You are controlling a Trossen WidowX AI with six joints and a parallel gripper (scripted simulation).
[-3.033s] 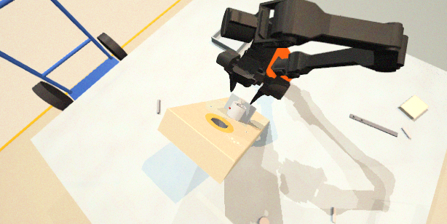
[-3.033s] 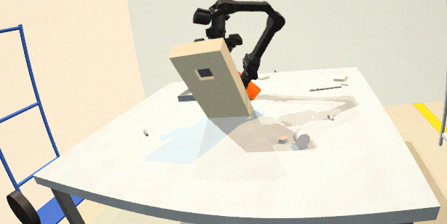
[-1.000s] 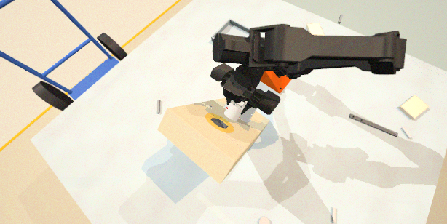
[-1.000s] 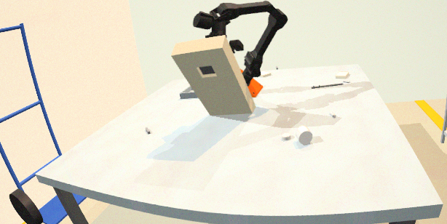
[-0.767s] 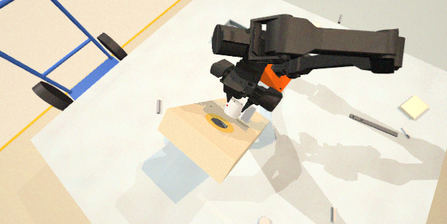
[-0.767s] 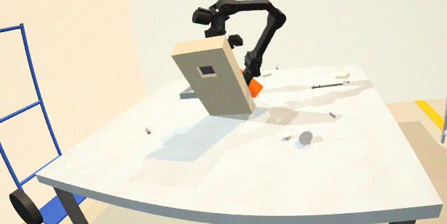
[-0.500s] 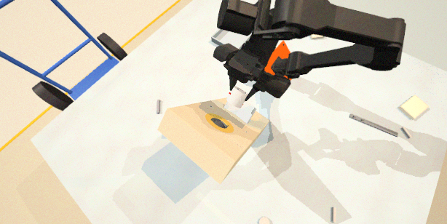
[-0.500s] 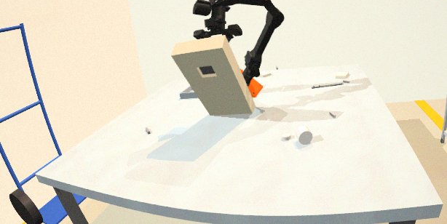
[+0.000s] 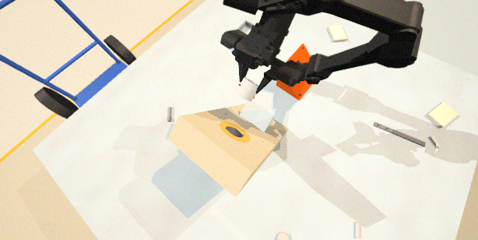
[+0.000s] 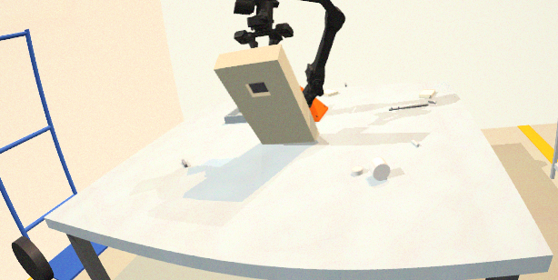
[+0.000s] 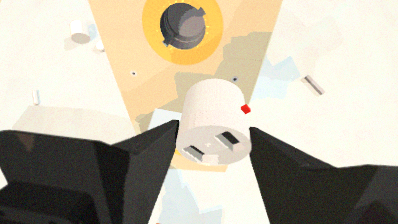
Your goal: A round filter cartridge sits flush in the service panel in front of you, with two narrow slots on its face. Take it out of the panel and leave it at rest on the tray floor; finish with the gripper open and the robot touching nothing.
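Observation:
My gripper (image 9: 250, 86) (image 11: 213, 129) is shut on the white round filter cartridge (image 9: 247, 90) (image 11: 212, 112). The cartridge's face with two narrow slots points toward the wrist camera, and a small red mark sits on its side. It hangs in the air above the tilted tan service panel (image 9: 210, 146) (image 10: 277, 115) (image 11: 125, 50), clear of it. The panel's socket (image 9: 233, 130) (image 11: 182, 25) is an empty dark hole inside a yellow ring. In the exterior view the cartridge is hidden behind the panel's top. The grey tray (image 9: 244, 27) (image 10: 233, 117) lies behind the panel, mostly hidden.
An orange plate (image 9: 297, 87) (image 10: 319, 110) sits at the arm's base. A grey bar (image 9: 398, 134) (image 10: 409, 106), cream pads (image 9: 443, 114) (image 9: 337, 33), a white cylinder (image 10: 381, 168) and small pins lie on the table. A blue hand truck (image 9: 58, 48) (image 10: 27, 147) stands beside it.

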